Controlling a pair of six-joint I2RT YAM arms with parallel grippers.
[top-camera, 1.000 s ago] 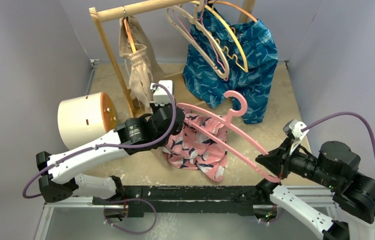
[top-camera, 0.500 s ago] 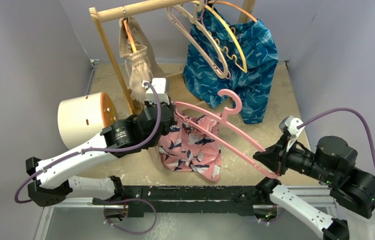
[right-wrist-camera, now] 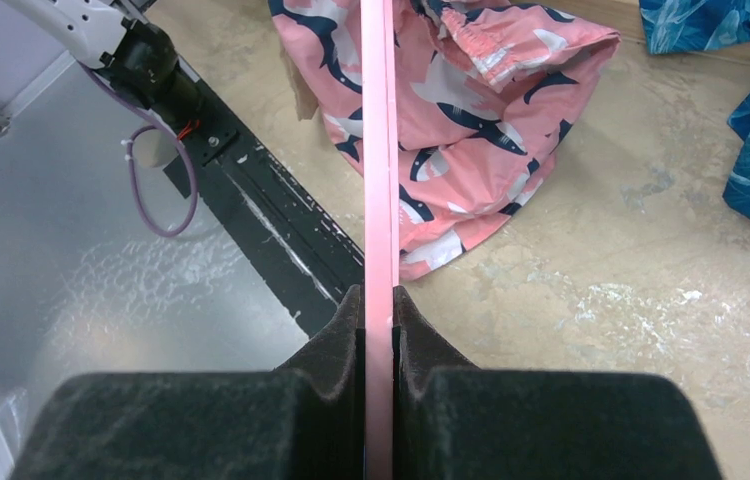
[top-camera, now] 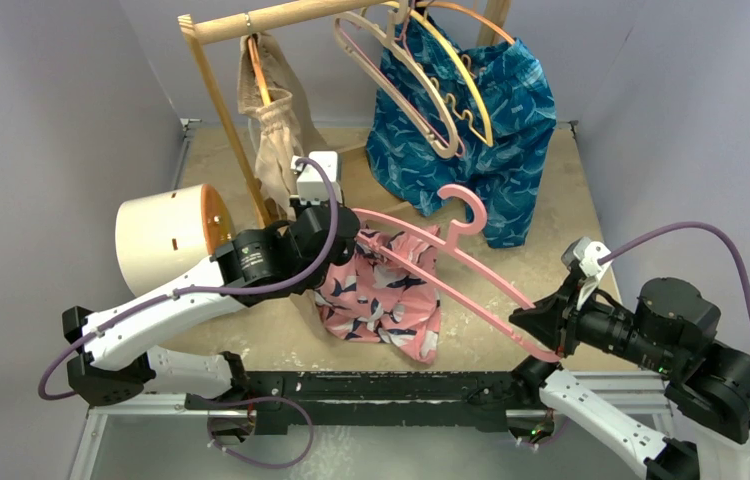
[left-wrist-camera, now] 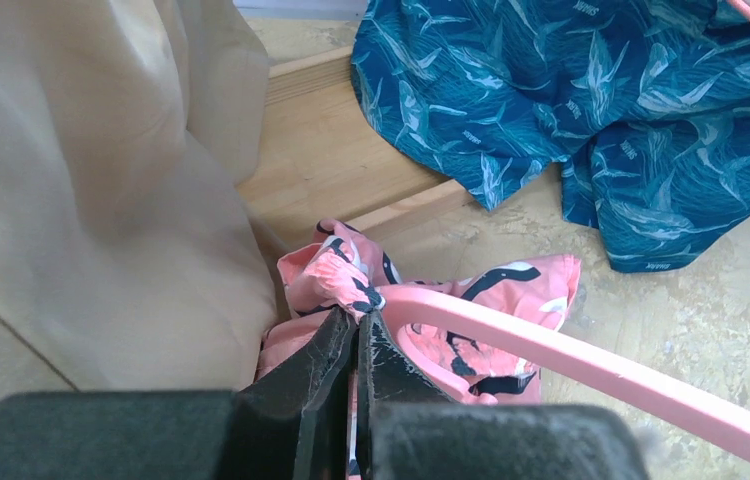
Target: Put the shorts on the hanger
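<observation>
Surface (top-camera: 563,200) bg: shorts (top-camera: 381,300), clenched in our L fingers (left-wrist-camera: 356,325), now sit further left at hanger (right-wrist-camera: 379,150) tip. R fingers (right-wrist-camera: 379,300) clamp hanger's other end; we're mid-threading.

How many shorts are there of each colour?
Pink shorts: 1
Blue shorts: 1
Beige shorts: 1
Total: 3
</observation>
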